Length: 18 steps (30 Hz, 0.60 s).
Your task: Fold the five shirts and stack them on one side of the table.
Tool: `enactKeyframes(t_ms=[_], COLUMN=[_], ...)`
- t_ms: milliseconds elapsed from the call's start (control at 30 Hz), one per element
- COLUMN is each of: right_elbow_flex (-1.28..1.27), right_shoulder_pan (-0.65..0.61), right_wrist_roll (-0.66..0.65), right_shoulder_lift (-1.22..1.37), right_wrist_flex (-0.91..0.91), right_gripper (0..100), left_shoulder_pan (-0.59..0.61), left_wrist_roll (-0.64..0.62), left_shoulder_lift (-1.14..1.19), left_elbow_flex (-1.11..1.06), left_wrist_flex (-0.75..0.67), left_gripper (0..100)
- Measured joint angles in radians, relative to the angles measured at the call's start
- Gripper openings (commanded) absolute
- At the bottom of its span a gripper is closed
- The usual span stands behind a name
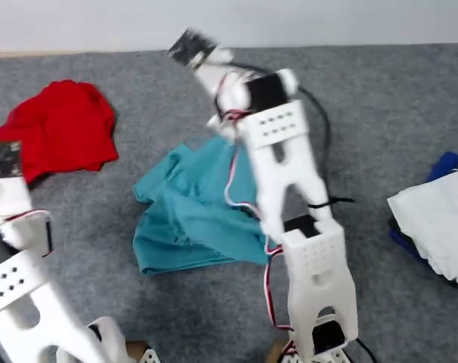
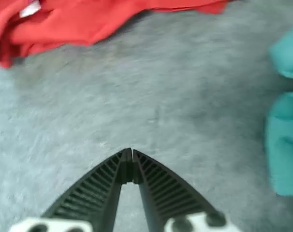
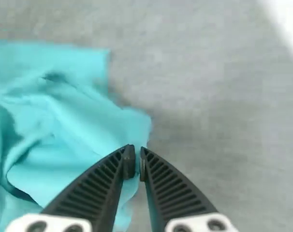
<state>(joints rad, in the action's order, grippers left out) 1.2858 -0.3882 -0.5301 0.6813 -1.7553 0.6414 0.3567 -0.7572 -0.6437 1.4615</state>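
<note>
Right gripper (image 3: 134, 162) (jaws together) sits over the teal shirt (image 3: 54, 125).

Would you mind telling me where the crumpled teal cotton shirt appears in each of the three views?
High view: the crumpled teal cotton shirt lies mid-table, apart from the red shirt.
Left wrist view: the same shirt is off to one side of the left gripper.
Right wrist view: its edge lies under the right gripper.
Shared landmark: the grey felt table cover.
</note>
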Motion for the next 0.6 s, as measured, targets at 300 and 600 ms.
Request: enactKeyframes(t_ms=[300,600], right_elbow_flex=[0.133,0.219], right_shoulder_pan=[0.255,0.316], right_wrist_roll=[-0.051,-0.204], right_shoulder_lift=[-0.14,-0.417], right_wrist_flex=[0.0,0.071], right_gripper=[1.0,1.0], left_shoulder_pan=[-0.255,-0.439], left_wrist_roll=[-0.098,-0.112], left_shoulder_lift=[0.0,0.0], left_elbow_flex=[0.028,-0.017], left_wrist_flex=[0.028,0.028], left_gripper=[1,1])
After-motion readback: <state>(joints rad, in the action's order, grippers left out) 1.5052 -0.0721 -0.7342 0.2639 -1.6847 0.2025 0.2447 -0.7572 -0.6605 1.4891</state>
